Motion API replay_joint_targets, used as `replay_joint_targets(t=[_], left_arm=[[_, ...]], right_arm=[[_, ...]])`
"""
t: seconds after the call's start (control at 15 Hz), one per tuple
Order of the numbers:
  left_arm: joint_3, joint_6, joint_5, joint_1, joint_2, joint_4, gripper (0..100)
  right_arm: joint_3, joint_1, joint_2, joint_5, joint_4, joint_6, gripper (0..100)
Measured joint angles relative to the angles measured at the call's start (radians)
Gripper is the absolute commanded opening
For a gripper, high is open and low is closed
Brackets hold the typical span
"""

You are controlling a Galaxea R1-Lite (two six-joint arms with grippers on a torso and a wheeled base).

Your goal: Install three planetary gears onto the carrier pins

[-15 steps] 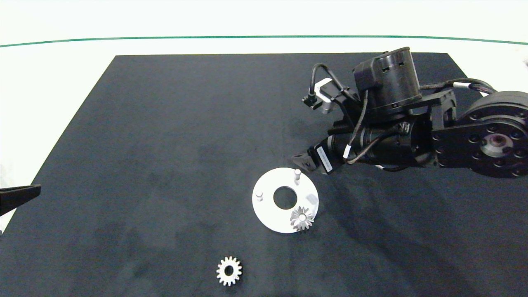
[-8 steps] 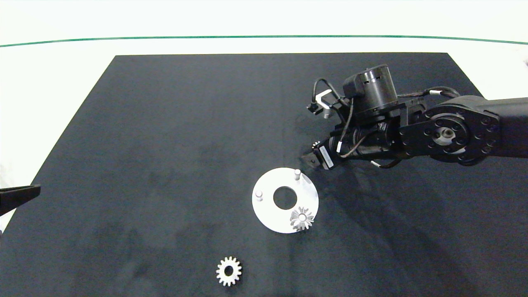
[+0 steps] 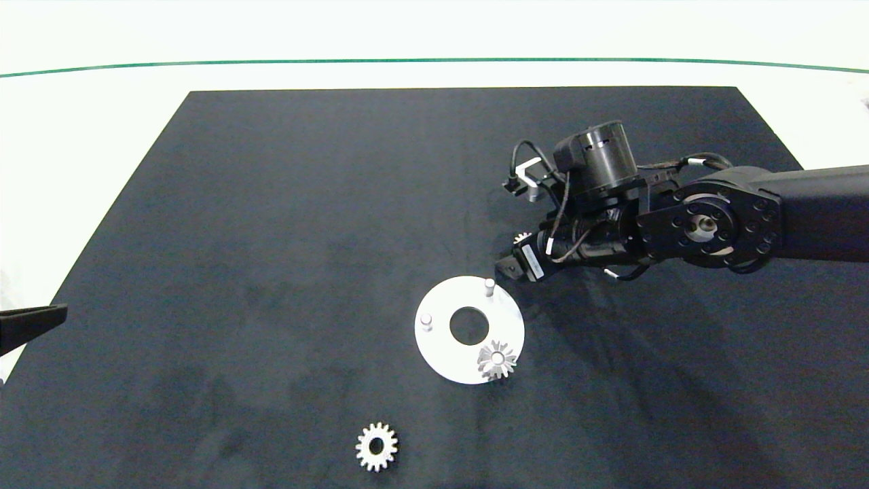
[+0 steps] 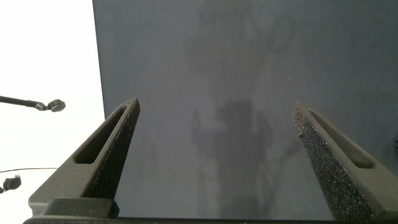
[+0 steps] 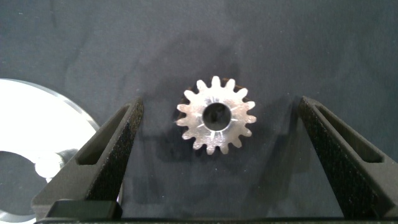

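I have the right gripper (image 5: 217,162) down over the dark mat (image 3: 285,224), just off the far right edge of the white plate (image 3: 441,350), and its fingers (image 5: 109,155) stand wide apart with nothing between them touching either one. From the right wrist camera I see one gear (image 5: 216,116) lying flat on the mat between the two fingers, clear of both, with the plate's rim just beside it; from overhead only a sliver of that gear (image 3: 521,238) peeks out beside the arm. The plate lies flat near the middle of the mat with its big centre hole showing. I can see one gear (image 3: 497,360) seated on the pin at the plate's near right edge, teeth reaching out past the rim. The other two pins are bare: one (image 3: 489,286) at the far edge, close to my right gripper, and one (image 3: 426,321) on the left side. A third gear (image 3: 377,446) lies flat on the mat well to the near left of the plate, apart from everything. The left gripper (image 4: 214,149) is parked at the left edge of the counter, fingers spread wide and holding nothing, looking down on bare mat and the pale counter (image 3: 81,136) beside it.
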Motion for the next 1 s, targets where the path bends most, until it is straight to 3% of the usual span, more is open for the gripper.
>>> replay_joint_targets(t=[1.0], left_arm=[[0.0, 0.0, 0.0, -0.016, -0.008, 0.0, 100]], right_arm=[[-0.064, 0.003, 0.017, 0.0, 0.052, 0.017, 67]])
